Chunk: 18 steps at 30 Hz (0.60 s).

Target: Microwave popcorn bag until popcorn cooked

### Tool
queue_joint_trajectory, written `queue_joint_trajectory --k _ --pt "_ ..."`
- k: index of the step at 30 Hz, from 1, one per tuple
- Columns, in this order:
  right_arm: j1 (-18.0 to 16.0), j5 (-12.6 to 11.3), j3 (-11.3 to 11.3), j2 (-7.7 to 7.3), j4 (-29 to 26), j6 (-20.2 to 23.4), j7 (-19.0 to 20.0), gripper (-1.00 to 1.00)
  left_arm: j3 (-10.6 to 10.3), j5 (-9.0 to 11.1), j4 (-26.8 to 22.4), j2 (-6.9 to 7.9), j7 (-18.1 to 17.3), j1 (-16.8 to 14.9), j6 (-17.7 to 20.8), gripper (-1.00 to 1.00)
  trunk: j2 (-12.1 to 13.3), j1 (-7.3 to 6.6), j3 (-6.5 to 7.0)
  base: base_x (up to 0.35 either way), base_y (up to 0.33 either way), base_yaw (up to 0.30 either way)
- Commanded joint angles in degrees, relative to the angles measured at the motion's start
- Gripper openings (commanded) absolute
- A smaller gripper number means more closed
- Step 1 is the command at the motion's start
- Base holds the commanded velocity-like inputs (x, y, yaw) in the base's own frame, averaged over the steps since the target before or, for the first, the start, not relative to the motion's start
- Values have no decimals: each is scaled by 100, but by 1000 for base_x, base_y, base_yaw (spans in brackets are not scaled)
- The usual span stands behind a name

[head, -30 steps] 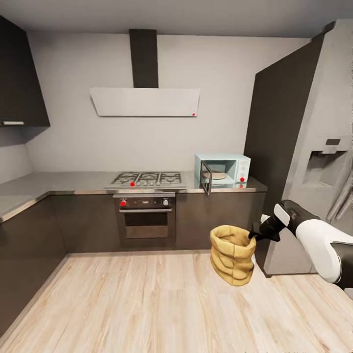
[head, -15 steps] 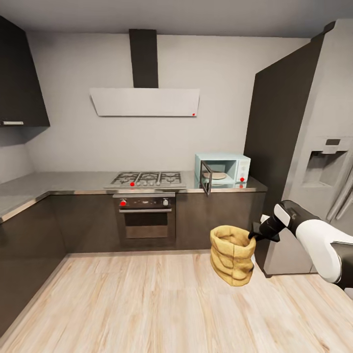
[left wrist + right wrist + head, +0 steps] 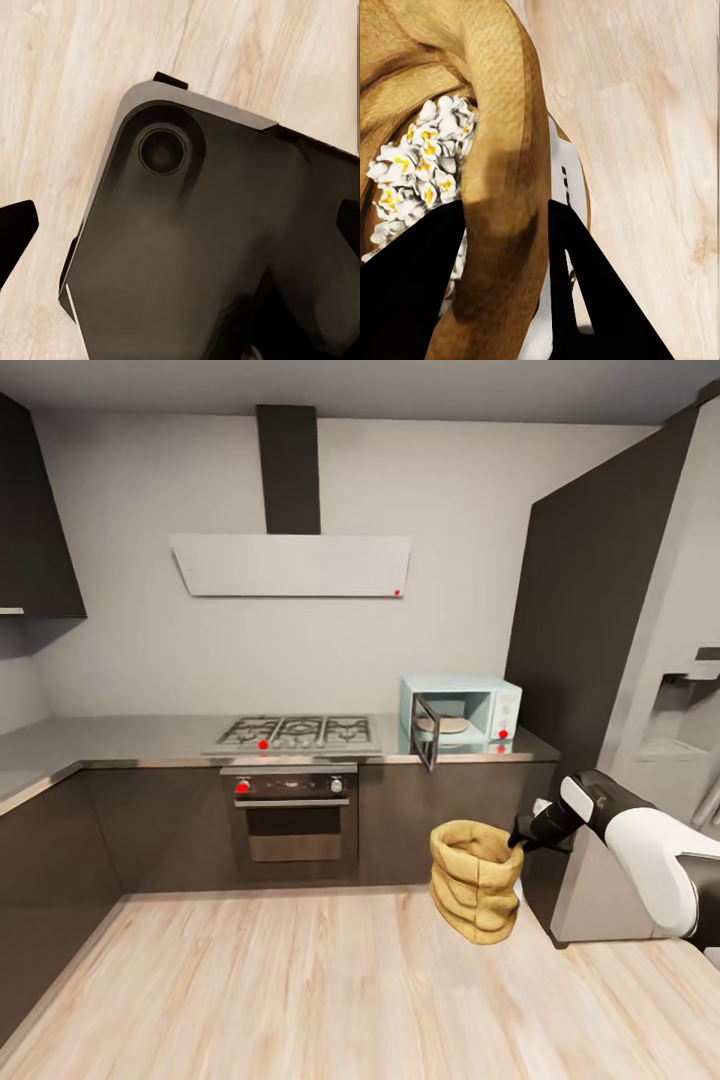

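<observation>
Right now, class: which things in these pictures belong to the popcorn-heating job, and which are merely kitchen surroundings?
Belong to the job:
popcorn bag, rim gripped by the right gripper
popcorn inside the bag
microwave, door open
countertop

Merely surroundings:
gas hob
oven
hood
fridge

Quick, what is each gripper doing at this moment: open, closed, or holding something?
Left gripper: open.
Right gripper: closed on the rim of the popcorn bag, holding it above the floor.
</observation>
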Motion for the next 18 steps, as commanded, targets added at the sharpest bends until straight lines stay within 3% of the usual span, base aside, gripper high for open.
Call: queue_joint_trajectory --k 1,12,18 --pt "-3 -42 -45 -20 -3 27 -46 -100 -9 29 4 -1 -1 -4 -18 100 -4 3 -8 318 0 0" --pt "-3 -33 -43 -116 1 27 -51 -100 -9 22 4 -1 -1 -4 -25 100 -4 3 -8 292 0 -194" --pt "-3 -33 -42 -120 1 27 -51 -100 0 13 4 -1 -1 -4 -30 100 -4 3 -8 143 0 -190"
